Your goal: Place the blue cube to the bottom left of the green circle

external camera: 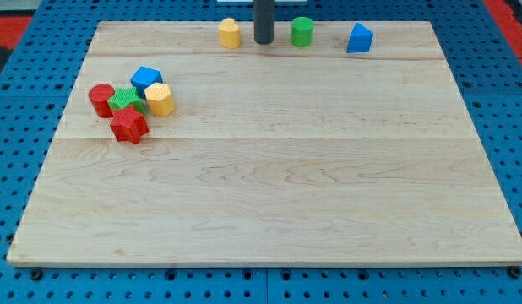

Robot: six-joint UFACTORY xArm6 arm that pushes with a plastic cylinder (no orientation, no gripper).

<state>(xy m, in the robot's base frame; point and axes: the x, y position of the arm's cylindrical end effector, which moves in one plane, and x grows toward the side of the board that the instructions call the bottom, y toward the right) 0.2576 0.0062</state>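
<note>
Board (269, 211) front bare | left-edge cluster: red star (128, 126), red cylinder (100, 100), green star (126, 100), yellow hexagon (160, 99), blue cube (145, 78) | far edge: blue triangle (359, 39) right of green circle (301, 31), yellow block (230, 33) | my tip (263, 40), a bare rod with no jaws, sits between yellow and green, probably staged to go round for the cube

the wooden desk (269, 186) carries a yellow block (230, 33), green cylinder (302, 31) and blue block (359, 38) along the view's top; five blocks cluster at the view's left.

My tip (263, 40) stands between the yellow block (230, 33) and green cylinder (302, 31) at the view's top — gaps look narrow. A five-block cluster (131, 100) crowds the left; the wooden board (286, 186) lies open elsewhere.
</note>
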